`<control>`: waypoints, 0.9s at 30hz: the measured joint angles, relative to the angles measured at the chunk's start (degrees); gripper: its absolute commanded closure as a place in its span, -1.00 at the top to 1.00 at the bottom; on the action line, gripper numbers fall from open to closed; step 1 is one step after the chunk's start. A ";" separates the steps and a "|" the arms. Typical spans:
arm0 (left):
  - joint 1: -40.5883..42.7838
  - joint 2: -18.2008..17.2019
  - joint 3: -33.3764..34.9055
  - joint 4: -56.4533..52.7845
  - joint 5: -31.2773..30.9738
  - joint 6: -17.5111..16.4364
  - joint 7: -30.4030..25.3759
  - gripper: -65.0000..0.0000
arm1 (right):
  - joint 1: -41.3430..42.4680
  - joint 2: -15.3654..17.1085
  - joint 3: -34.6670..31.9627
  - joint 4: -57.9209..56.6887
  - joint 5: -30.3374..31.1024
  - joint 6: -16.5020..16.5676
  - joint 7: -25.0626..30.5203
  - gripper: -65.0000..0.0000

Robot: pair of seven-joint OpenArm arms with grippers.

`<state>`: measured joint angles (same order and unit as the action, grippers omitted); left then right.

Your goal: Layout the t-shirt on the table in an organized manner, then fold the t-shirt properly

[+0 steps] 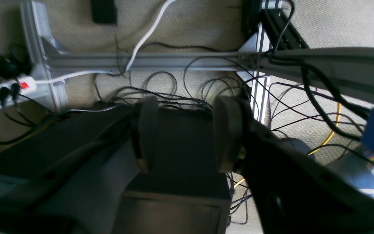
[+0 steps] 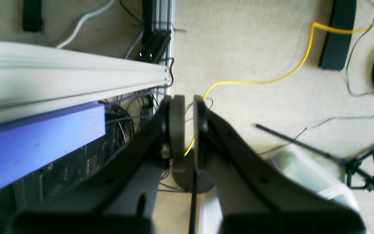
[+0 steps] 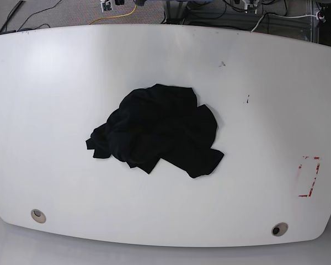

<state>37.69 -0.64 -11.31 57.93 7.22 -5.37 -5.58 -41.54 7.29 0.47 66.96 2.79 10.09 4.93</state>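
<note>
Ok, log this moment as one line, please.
t-shirt: crumpled heap mid-table | left gripper: open, empty, off table | right gripper: shut, empty, off table | fold: not started

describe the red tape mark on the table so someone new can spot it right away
Start with the large white table in the base view and go to its right-hand side, well right of the crumpled black t-shirt. The red tape mark sits near that edge, above the right-hand grommet hole. It is the only red thing on the tabletop, thin strips outlining a small rectangle's corners.

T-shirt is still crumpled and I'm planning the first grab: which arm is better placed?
Left, slightly: the left gripper is open, the right gripper nearly shut. Both are off-table, and the t-shirt lies mid-table.
</note>
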 measured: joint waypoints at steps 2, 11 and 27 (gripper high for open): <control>1.07 0.35 -0.02 1.81 0.02 0.00 0.20 -0.23 | -1.09 0.20 0.04 1.49 0.00 -0.02 0.02 -0.88; 8.37 1.57 0.24 12.11 0.04 -0.42 0.20 -0.23 | -5.92 0.07 5.09 6.69 -0.04 0.22 -0.04 -0.88; 21.92 2.86 0.13 30.82 0.04 -0.33 0.66 -0.23 | -16.92 0.02 9.66 23.10 -0.09 6.47 -2.80 -0.88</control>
<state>59.61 2.22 -11.18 88.75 7.27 -5.69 -4.93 -58.46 7.31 10.13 90.06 2.70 16.56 2.13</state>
